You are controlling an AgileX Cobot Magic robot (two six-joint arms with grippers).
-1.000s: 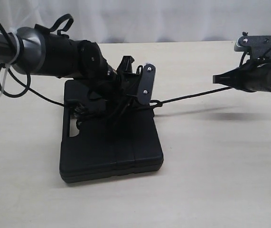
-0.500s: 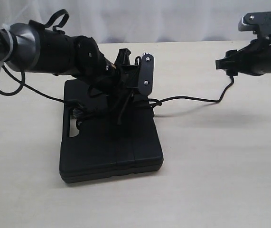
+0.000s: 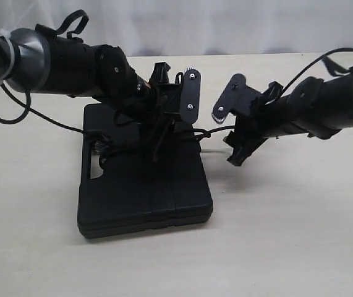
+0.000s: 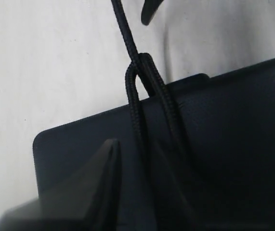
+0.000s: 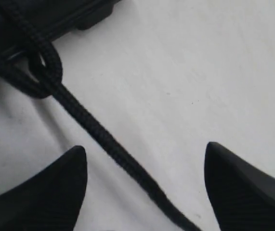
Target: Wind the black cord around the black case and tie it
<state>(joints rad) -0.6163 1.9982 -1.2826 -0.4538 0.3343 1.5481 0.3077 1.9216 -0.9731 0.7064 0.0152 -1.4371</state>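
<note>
Black cord (image 5: 79,118) loops at the black case (image 4: 233,144) edge — right gripper (image 5: 144,151) fingers spread wide astride it; left gripper (image 3: 176,99) fingers' state unclear.

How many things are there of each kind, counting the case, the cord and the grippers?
black case: 1
black cord: 1
grippers: 2, the left gripper and the right gripper
Total: 4

A robot lab, by the look: a pale table (image 3: 287,247), white curtain (image 3: 225,25) behind it, two robot arms (image 3: 59,59) over it.
</note>
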